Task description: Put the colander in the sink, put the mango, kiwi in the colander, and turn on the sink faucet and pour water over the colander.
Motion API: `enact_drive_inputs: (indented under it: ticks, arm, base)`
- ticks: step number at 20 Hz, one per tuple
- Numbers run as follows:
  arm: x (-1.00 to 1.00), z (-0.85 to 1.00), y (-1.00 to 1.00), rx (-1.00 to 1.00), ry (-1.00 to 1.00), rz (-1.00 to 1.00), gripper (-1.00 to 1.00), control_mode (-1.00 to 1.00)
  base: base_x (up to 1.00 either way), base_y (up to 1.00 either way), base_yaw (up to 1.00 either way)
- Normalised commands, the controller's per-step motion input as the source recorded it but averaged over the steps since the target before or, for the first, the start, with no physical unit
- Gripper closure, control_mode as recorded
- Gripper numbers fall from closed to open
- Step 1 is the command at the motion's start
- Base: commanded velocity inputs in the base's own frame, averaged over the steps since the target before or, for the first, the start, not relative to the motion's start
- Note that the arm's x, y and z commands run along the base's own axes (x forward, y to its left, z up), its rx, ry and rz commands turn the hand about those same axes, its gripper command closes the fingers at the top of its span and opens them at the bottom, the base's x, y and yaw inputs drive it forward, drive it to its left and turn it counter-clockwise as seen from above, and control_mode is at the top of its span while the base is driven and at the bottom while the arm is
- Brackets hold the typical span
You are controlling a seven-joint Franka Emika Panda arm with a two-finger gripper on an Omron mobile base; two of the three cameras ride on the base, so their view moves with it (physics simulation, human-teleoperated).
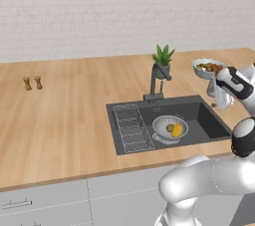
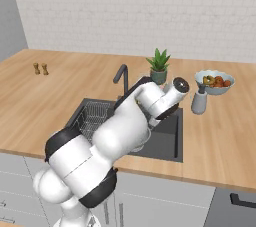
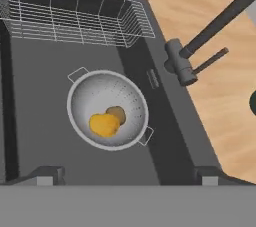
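You've got the dark grey rectangular sink [image 3: 45, 136] holding the round perforated silver colander [image 3: 107, 116], w/ the yellow-orange mango [image 3: 104, 124] and dull brown kiwi [image 3: 116, 114] touching inside. Next is likely the tall dark grey faucet [image 3: 182, 63]: approach its thin lever from the side, swing spout over colander. Gripper [image 3: 127, 178] is spread wide, empty.

Both base views look forward and down from behind the arm, left and right, sharing the sink [image 1: 211, 123] and countertop [image 1: 64, 115]. The hand view looks nearly straight down into the sink, close above the colander [image 3: 107, 116], apparently rolled sideways.
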Motion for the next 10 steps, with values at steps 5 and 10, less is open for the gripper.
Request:
enact_drive_inputs:
  ticks: [5,10]
  arm:
    - [0.10,0.06,0.01,0.16,0.17,-0.71,-1.00,-1.00]
    - [0.21,0.19,0.13,0.14,0.12,-0.60,-1.00,-1.00]
  base:
    - [0.00,0.00,0.00]
    - [0.00,0.00,0.00]
